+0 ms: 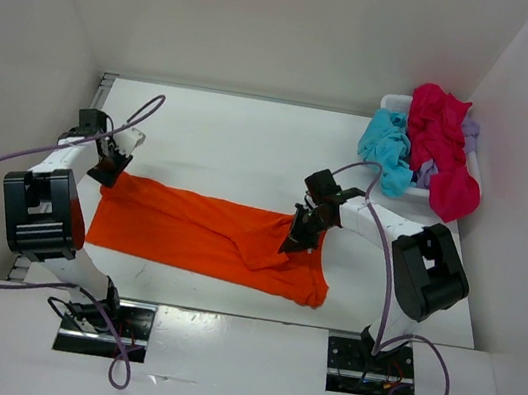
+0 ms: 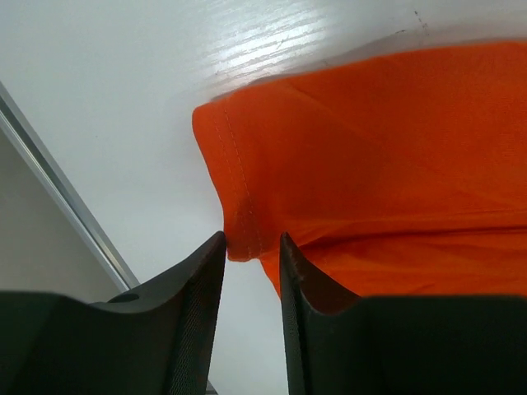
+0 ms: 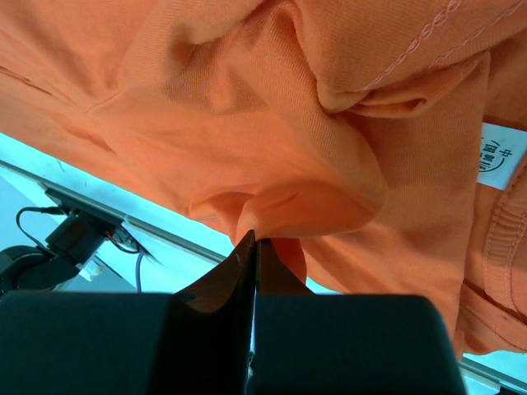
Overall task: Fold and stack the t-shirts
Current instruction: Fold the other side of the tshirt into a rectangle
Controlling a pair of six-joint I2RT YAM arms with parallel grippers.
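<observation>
- Right gripper is clamped tight on a fold of the orange t-shirt.
- Left gripper stands partly parted, straddling the shirt's left hemmed corner.
- Shirt lies spread across the table.
- Remaining shirts fill the white basket, far right.

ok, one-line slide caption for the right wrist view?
Right hand shut on a lifted fold of the orange t-shirt, its white label visible.

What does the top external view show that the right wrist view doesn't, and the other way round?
Only the top view: the white basket with turquoise, magenta and lavender shirts, and the left pincer. Only the right wrist view: the white label and collar stitching. Both: the orange shirt, pinched by the shut right pincer.
</observation>
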